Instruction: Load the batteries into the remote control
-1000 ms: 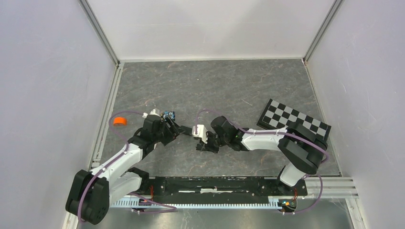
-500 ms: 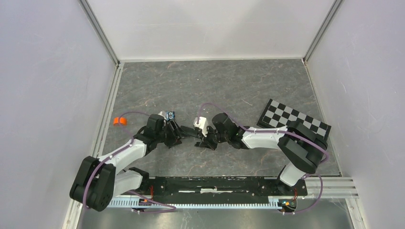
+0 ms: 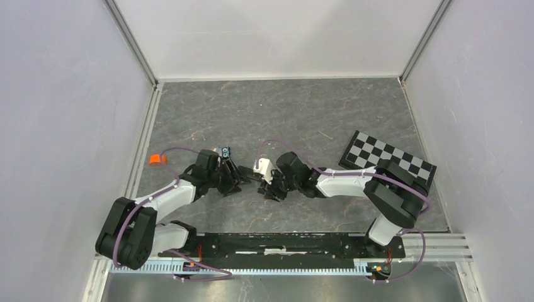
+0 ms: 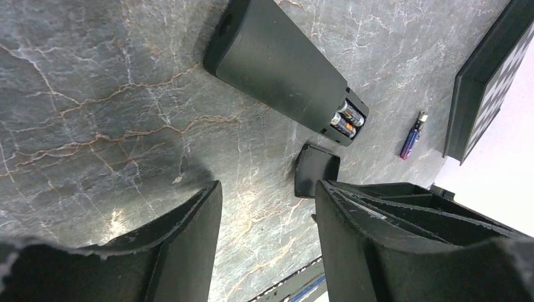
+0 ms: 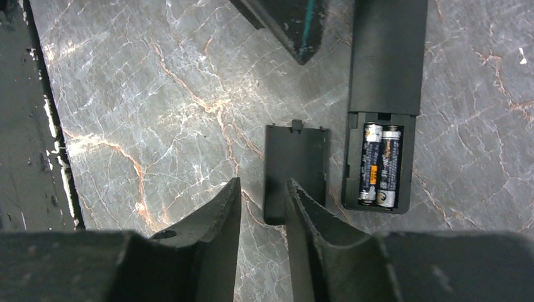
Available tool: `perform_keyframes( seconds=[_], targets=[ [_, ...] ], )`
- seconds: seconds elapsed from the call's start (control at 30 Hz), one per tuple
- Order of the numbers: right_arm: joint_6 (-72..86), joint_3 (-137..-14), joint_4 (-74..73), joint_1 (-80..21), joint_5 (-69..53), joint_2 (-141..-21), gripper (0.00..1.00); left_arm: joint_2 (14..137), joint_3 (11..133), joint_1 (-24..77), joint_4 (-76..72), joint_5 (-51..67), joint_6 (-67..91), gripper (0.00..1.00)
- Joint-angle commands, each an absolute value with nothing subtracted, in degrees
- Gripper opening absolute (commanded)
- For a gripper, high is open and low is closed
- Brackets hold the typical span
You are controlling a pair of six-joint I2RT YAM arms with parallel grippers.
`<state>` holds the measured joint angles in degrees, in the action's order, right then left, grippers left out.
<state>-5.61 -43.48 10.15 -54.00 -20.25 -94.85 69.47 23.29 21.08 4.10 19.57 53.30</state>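
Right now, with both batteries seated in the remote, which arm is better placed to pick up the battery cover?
Right. The right gripper hovers, jaws open, over the battery cover, which lies beside the remote holding the batteries. The left gripper, also open, sits farther back with the cover off-centre.

From above and behind the arms, the top camera looks down over the whole desk (image 3: 283, 107). The left wrist camera peers low and close past the left tool (image 4: 267, 189). The right wrist camera looks almost straight down past the right tool (image 5: 261, 185). Both wrist views share the remote control (image 4: 277, 69) and its loose cover (image 4: 317, 170).
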Motion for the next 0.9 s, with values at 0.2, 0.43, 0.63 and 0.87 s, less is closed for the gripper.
perform_keyframes(
  seconds=[0.2, 0.43, 0.63, 0.87],
  targets=[
    [-12.74, -47.96, 4.56, -57.11, -13.39, -97.34, 0.37, 71.00, 25.11, 20.86, 2.03, 18.15, 54.23, 0.63],
    [-12.77, -49.23, 2.48, -57.57, -8.97, -100.06, 0.27, 71.91, 25.49, 20.90, 2.08, 17.84, 53.88, 0.63],
    [-11.56, -48.11, 2.30, -57.92, -4.12, -100.36, 0.00, 72.07, 25.34, 20.92, 1.28, 18.01, 53.87, 0.63],
    [-6.62, -49.46, 4.74, -56.92, -12.36, -96.94, 0.00, 72.77, 24.26, 20.91, -2.79, 21.23, 54.91, 0.63]
  ],
)
